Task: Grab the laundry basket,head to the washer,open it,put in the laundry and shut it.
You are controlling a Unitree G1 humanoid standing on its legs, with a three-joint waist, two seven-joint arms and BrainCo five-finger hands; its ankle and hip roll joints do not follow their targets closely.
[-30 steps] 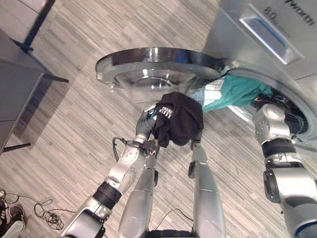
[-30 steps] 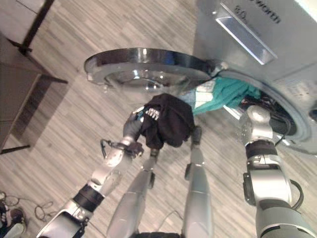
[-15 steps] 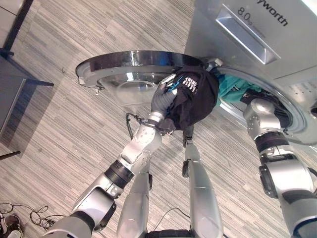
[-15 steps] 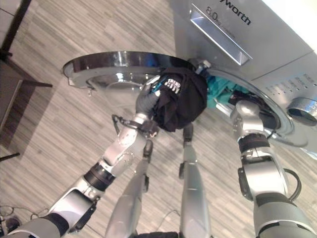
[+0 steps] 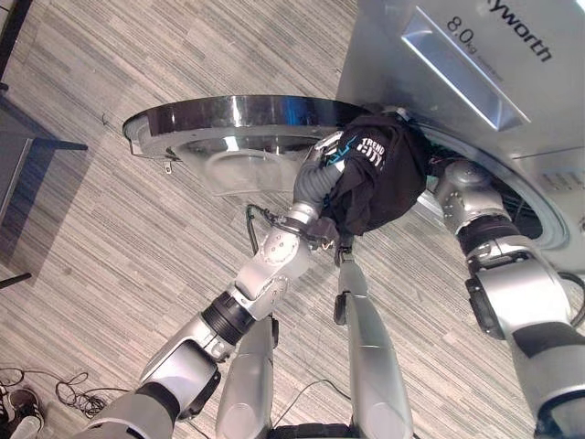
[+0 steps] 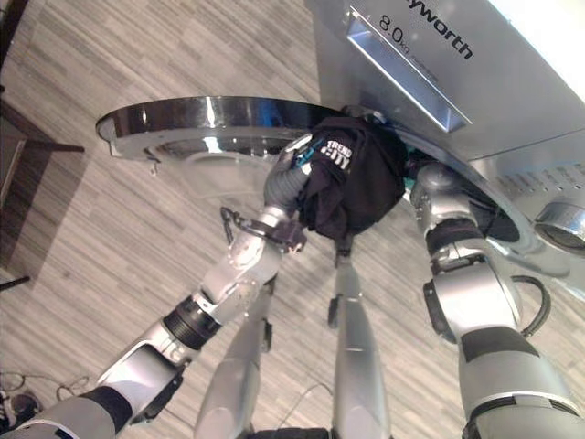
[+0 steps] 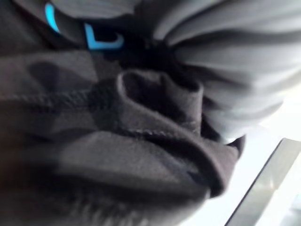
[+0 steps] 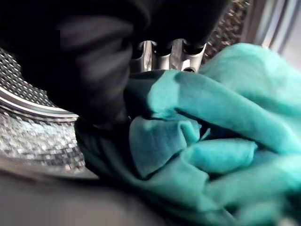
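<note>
Centre frame: left hand [image 5: 315,187] bunched up in black shirt [image 5: 379,178], grip hidden by cloth, impossible to judge. Just beyond, at washer [image 5: 475,91] mouth, right hand [image 8: 171,52] deep in drum against teal cloth [image 8: 211,141], fingers not readable. Risk: shirt snagging on rim or draping over open door [image 5: 238,123], blocking closure.

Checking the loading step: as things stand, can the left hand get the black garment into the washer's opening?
Probably yes: the door stands open and the black garment is at the opening, though the right hand is inside with teal cloth.
</note>
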